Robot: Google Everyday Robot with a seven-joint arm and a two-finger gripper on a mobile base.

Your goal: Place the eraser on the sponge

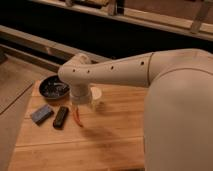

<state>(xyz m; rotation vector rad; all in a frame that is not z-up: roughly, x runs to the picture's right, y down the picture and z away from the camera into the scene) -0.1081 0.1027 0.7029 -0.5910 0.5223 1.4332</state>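
Farthest left, sponge (42, 114): flat on the wooden table (115, 145), well left of the gripper (77, 103), with the eraser (61, 117) between them.
Dark bowl (54, 87): round, behind and to the left of the gripper.
Black eraser: flat on the table, just left of the gripper and nearer the camera, apart from it and not held.
Gripper: hangs well above the table under the white arm (115, 72); spread or closed, I cannot tell.
Thin orange-red curved object (77, 117): right under the gripper; contact unclear.
Pale cup (96, 98): just right of the gripper.
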